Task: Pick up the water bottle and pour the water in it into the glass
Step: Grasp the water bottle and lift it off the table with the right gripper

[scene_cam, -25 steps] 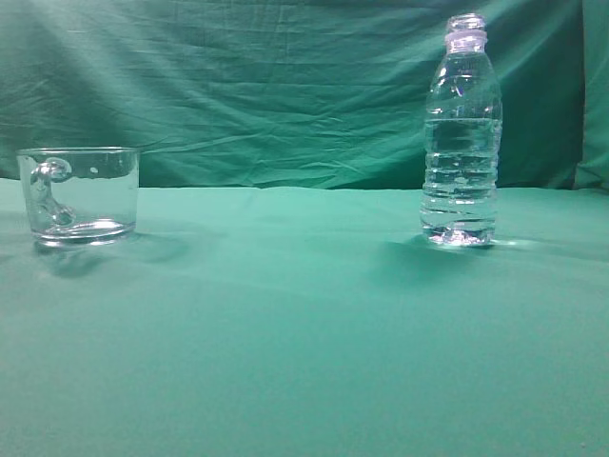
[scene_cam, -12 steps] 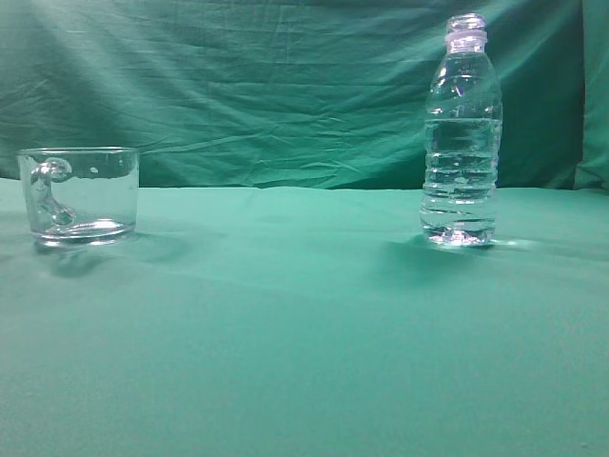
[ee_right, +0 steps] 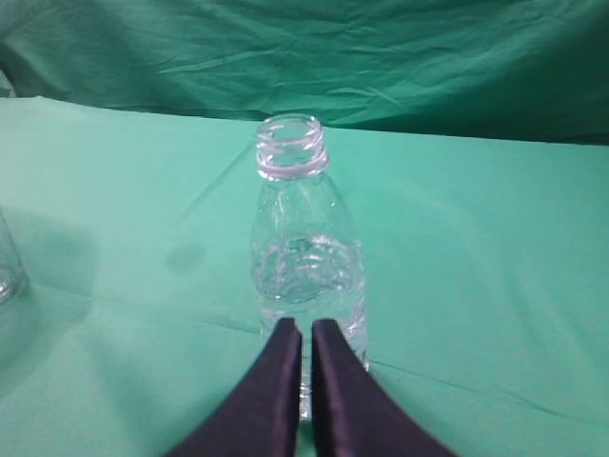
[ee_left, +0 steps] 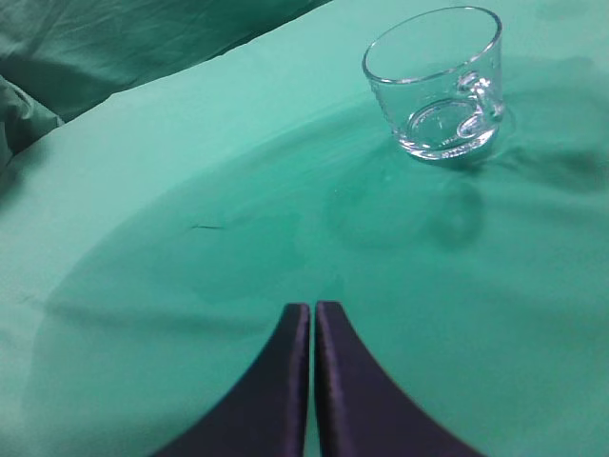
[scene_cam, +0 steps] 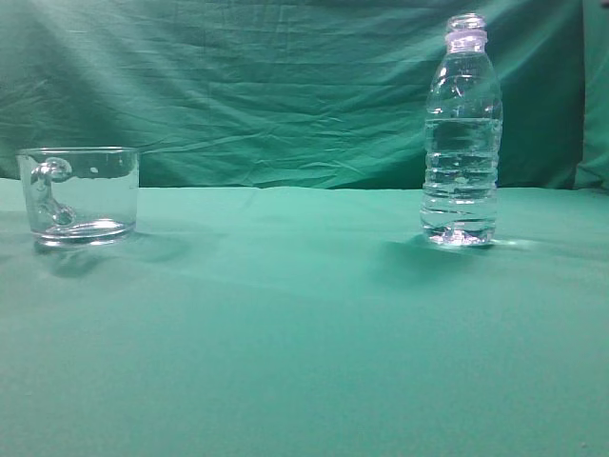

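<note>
Your exterior view looks level along the table [scene_cam: 304, 333]; your left wrist view looks down near the glass [ee_left: 438, 86], your right faces the water bottle [ee_right: 303, 276] closely.

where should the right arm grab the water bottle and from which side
Best on the ribbed middle of the water bottle, coming in level from the side facing the right end effector, which is shut now and would have to open first. The bottle stands upright and uncapped, so a side grip on the straight ribbed section should hold steadier than the narrow neck and leaves the mouth free to tip toward the glass.
</note>
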Robot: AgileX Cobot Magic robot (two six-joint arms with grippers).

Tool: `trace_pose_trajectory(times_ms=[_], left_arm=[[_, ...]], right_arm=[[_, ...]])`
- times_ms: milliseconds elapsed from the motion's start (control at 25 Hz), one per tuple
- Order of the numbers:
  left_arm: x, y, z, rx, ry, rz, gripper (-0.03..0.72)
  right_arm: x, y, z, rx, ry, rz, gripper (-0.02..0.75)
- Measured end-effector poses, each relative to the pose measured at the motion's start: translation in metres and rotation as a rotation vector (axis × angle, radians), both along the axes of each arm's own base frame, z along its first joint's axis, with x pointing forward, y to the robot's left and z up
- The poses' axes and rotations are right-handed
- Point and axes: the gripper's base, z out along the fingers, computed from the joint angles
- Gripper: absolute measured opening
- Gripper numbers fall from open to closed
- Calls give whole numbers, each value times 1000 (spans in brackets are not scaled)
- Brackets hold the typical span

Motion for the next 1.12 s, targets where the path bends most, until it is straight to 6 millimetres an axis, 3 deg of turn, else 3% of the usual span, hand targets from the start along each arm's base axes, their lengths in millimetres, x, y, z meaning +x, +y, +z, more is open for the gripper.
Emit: trace_pose_trajectory(times_ms=[40, 120, 320, 440, 520, 800, 1120], left_arm=[[0, 0, 0, 0, 0, 0, 0], [0, 0, 0, 0, 0, 0, 0], [0, 0, 0, 0, 0, 0, 0], [0, 0, 0, 0, 0, 0, 0], [0, 0, 0, 0, 0, 0, 0], [0, 0, 0, 0, 0, 0, 0], [0, 0, 0, 0, 0, 0, 0]], right_arm=[[5, 2, -3, 6, -3, 4, 50], [15, 6, -9, 19, -12, 15, 50], [34, 14, -21, 32, -14, 32, 328], [40, 16, -28, 25, 10, 34, 555], [45, 17, -30, 18, 20, 34, 645], [70, 27, -30, -16, -11, 64, 645], [96, 37, -49, 12, -57, 78, 645]])
